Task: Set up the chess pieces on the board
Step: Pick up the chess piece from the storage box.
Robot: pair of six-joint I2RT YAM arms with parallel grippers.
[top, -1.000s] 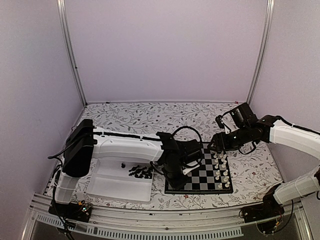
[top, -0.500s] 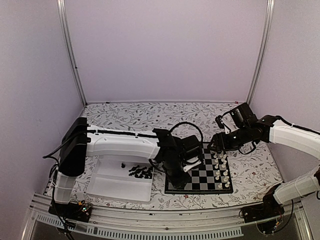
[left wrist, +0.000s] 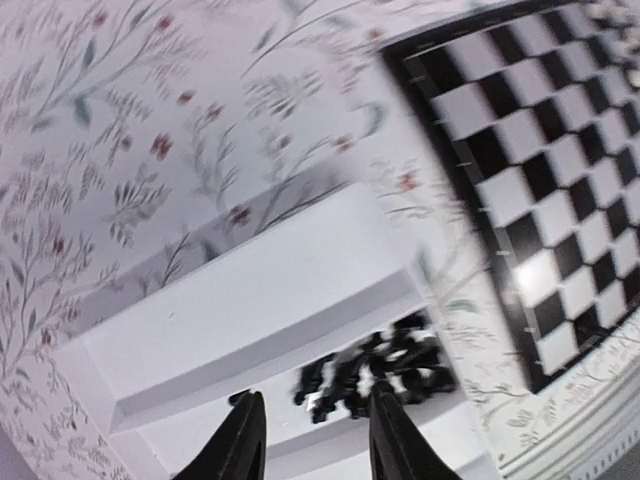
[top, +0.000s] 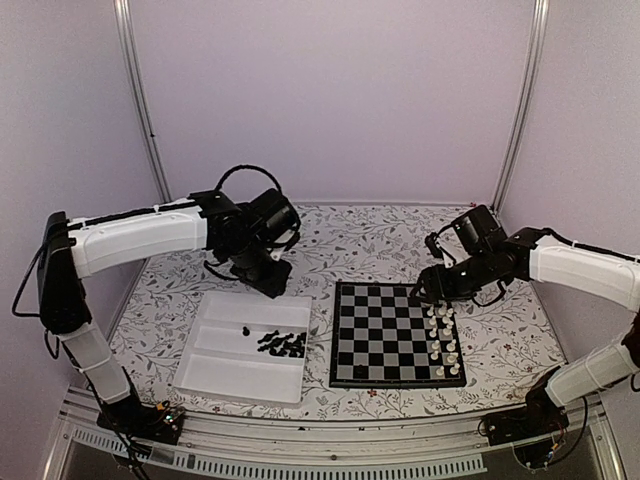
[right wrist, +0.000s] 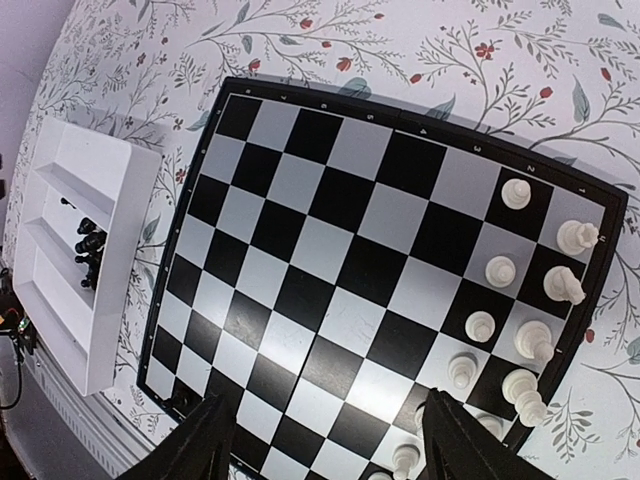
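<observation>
The board [top: 385, 335] lies right of centre, with white pieces [top: 445, 345] in two columns on its right side. Several black chess pieces [top: 283, 344] lie heaped in the white tray [top: 215, 375], one [top: 245, 330] apart from the heap. My left gripper [top: 270, 283] hangs open and empty above the tray's far edge; in the left wrist view [left wrist: 315, 440] the heap [left wrist: 385, 365] lies just beyond its fingertips. My right gripper [top: 426, 292] is open and empty over the board's far right; in the right wrist view [right wrist: 335, 440] a small dark piece [right wrist: 179, 399] stands on a square next to a corner one.
The floral cloth [top: 330, 240] covers the table. Purple walls and two metal posts [top: 145, 120] close in the back and sides. The tray has long shallow compartments [left wrist: 250, 300]. The board's black border [left wrist: 470, 200] runs close to the tray's right side.
My left arm has swung away from the board's near left, back and left, to above the tray's far edge. The right arm has barely moved.
</observation>
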